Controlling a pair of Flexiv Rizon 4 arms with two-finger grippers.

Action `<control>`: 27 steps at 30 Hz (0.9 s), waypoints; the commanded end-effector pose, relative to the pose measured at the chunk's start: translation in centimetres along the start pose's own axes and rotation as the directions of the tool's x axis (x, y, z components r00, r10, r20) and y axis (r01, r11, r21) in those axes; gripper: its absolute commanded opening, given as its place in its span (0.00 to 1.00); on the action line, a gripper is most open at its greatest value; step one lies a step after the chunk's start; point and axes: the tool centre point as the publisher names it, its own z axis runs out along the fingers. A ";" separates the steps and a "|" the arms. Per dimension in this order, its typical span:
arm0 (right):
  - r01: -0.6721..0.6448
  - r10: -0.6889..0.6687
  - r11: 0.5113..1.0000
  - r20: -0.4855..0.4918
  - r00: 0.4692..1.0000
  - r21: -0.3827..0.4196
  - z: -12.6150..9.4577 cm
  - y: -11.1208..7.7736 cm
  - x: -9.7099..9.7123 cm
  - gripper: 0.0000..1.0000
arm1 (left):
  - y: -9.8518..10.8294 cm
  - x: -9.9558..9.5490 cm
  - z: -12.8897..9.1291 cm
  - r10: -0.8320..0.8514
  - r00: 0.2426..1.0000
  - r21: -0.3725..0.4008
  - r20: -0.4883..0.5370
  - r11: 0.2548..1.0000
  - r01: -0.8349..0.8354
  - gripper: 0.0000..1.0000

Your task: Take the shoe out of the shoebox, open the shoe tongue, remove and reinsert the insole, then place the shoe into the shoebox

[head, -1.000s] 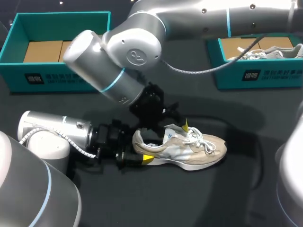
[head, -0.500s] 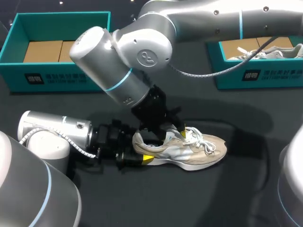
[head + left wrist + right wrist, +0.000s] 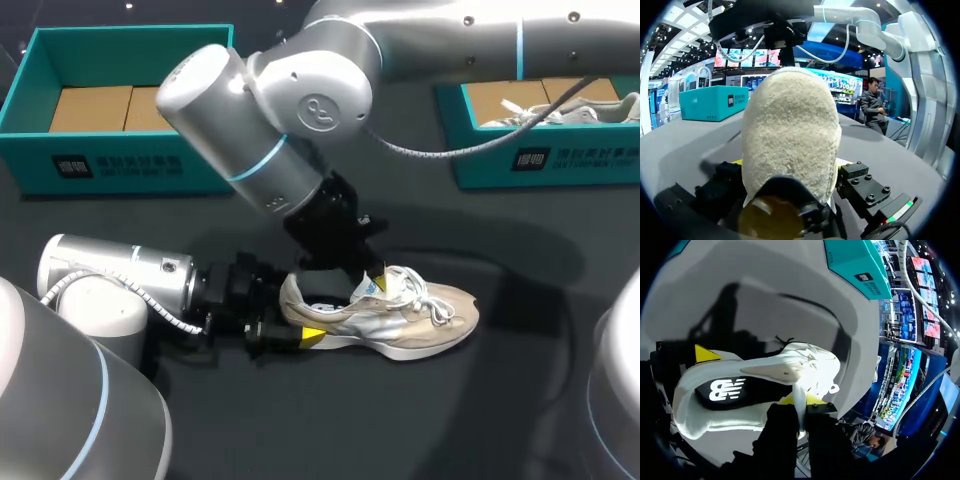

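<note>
Head view: nearest, the left gripper (image 3: 303, 318) is clamped across the heel of a beige suede-and-mesh shoe (image 3: 420, 318), which stands on its sole on the black table (image 3: 450, 420). The right gripper (image 3: 377, 284) pinches the shoe's white tongue (image 3: 798, 397) between closed fingers. The shoe looks light and soft-sided, so heel and sole seem the firmest holds. Beyond, a teal cardboard shoebox (image 3: 120, 165) holds only brown card (image 3: 90, 108). A second teal box (image 3: 560, 165) holds another pale shoe (image 3: 560, 110).

Shoe (image 3: 400, 325) — beige and white, white laces (image 3: 430, 300); insole (image 3: 757, 390) black; shoeboxes (image 3: 210, 165) teal — table (image 3: 500, 420) black.
</note>
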 end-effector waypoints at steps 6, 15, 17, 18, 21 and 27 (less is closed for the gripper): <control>-0.094 0.086 0.994 -0.116 0.989 -0.063 0.2 0.8 -3.3 0.00 | 0.5 0.1 0.0 0.000 1.000 -0.001 0.003 1.000 0.000 0.00; 0.156 -0.185 0.977 -0.213 0.959 -0.148 0.6 1.5 -5.7 0.00 | 0.5 0.1 0.0 0.000 1.000 -0.001 0.003 1.000 0.000 0.00; 0.156 -0.185 0.977 -0.213 0.959 -0.148 0.6 1.5 -5.7 0.00 | 0.5 0.1 0.0 0.000 1.000 -0.001 0.003 1.000 0.000 0.00; 0.156 -0.185 0.977 -0.213 0.959 -0.148 0.6 1.5 -5.7 0.00 | 0.5 0.1 0.0 0.000 1.000 -0.001 0.003 1.000 0.000 0.00; 0.156 -0.185 0.977 -0.213 0.959 -0.148 0.6 1.5 -5.7 0.00 | 0.5 0.1 0.0 0.000 1.000 -0.001 0.003 1.000 0.000 0.00; 0.156 -0.185 0.977 -0.213 0.959 -0.148 0.6 1.5 -5.7 0.00 | 0.5 0.1 0.0 0.000 1.000 -0.001 0.003 1.000 0.000 0.00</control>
